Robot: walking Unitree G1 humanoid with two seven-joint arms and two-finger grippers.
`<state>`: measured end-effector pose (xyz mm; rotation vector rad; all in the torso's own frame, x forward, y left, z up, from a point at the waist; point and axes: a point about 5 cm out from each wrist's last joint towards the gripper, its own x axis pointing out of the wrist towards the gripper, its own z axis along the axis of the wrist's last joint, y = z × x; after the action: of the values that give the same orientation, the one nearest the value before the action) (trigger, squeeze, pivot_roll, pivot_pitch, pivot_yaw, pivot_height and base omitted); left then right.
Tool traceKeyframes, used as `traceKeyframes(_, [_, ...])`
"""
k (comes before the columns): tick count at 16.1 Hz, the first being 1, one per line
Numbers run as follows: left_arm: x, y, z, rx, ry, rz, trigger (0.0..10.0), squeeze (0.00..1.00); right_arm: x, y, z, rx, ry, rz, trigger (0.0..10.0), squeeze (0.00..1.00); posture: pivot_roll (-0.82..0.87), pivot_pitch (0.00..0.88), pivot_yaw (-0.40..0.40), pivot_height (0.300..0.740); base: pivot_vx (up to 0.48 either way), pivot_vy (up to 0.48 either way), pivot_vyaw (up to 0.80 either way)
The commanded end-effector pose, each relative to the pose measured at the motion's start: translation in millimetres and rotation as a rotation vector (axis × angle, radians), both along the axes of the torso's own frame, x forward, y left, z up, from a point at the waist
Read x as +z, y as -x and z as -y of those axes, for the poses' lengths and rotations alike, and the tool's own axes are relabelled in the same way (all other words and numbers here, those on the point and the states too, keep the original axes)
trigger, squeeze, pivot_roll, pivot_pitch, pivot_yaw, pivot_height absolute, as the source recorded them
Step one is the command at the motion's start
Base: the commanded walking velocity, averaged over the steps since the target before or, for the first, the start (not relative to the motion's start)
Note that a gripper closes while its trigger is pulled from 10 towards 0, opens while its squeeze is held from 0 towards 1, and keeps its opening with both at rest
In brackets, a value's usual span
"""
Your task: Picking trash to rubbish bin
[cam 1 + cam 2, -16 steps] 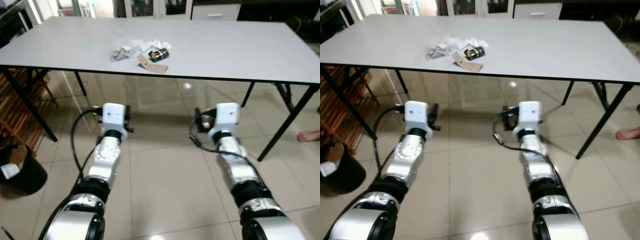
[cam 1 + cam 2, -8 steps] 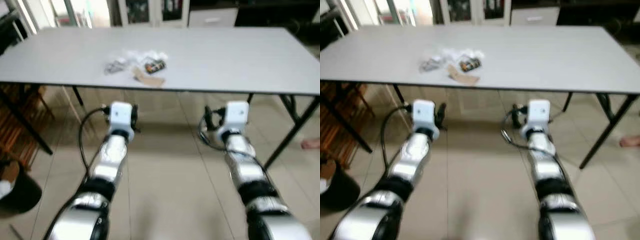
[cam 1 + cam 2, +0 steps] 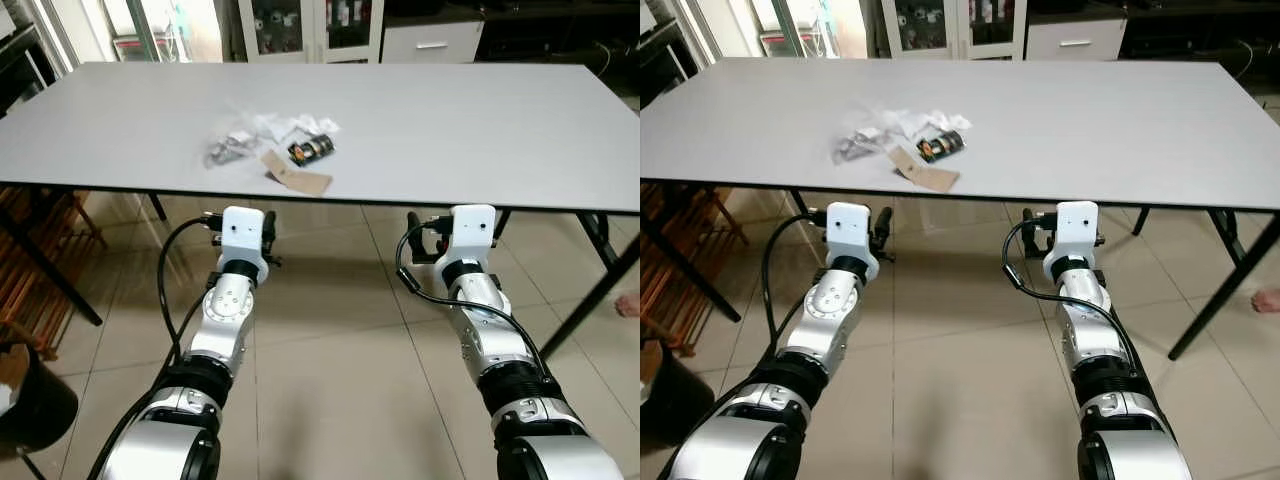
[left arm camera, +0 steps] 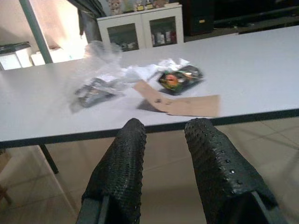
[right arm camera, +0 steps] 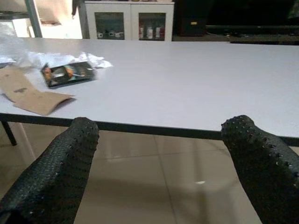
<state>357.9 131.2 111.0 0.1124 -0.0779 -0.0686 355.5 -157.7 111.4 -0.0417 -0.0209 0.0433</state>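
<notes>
The table [image 3: 480,120] stands across the way ahead, and its near edge lies just beyond both grippers, below their height. The left gripper [image 4: 163,133] holds its fingers a little apart; the right gripper [image 5: 161,133] holds its fingers wide. On the left part of the tabletop near the edge sits a cluster of trash: clear wrappers [image 3: 232,143], a dark packet [image 3: 311,149] and a brown paper piece [image 3: 297,176]. The top to the right of it and farther back is bare. Table legs [image 3: 590,290] stand at the far right, and a black bin [image 3: 35,415] on the floor at the near left.
</notes>
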Motion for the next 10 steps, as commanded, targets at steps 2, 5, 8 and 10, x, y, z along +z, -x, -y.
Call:
traceKeyframes(2, [2.7,-1.5,-7.1,0.026,-0.006,0.005,10.0,0.00,3.7,-1.4,-9.6,0.029,-0.011,0.012,10.0,0.00,-0.07,0.045,0.046,0.740,0.448,0.000,0.00])
traceKeyframes(5, [3.0,-1.7,-6.4,0.025,-0.005,0.005,10.0,0.00,4.4,-1.4,-9.3,0.035,0.002,0.017,10.0,0.00,-0.07,0.044,0.044,0.740,0.446,0.000,0.16])
traceKeyframes(8, [2.9,-1.8,-6.4,0.027,-0.004,0.004,10.0,0.00,3.9,-1.2,-8.7,0.026,-0.012,0.015,10.0,0.00,-0.07,0.044,0.044,0.740,0.444,0.000,0.20])
traceKeyframes(10, [2.8,-1.8,-6.7,0.027,-0.004,0.004,10.0,0.00,3.8,-1.2,-8.7,0.026,-0.011,0.014,10.0,0.00,-0.07,0.044,0.044,0.740,0.444,0.000,0.00])
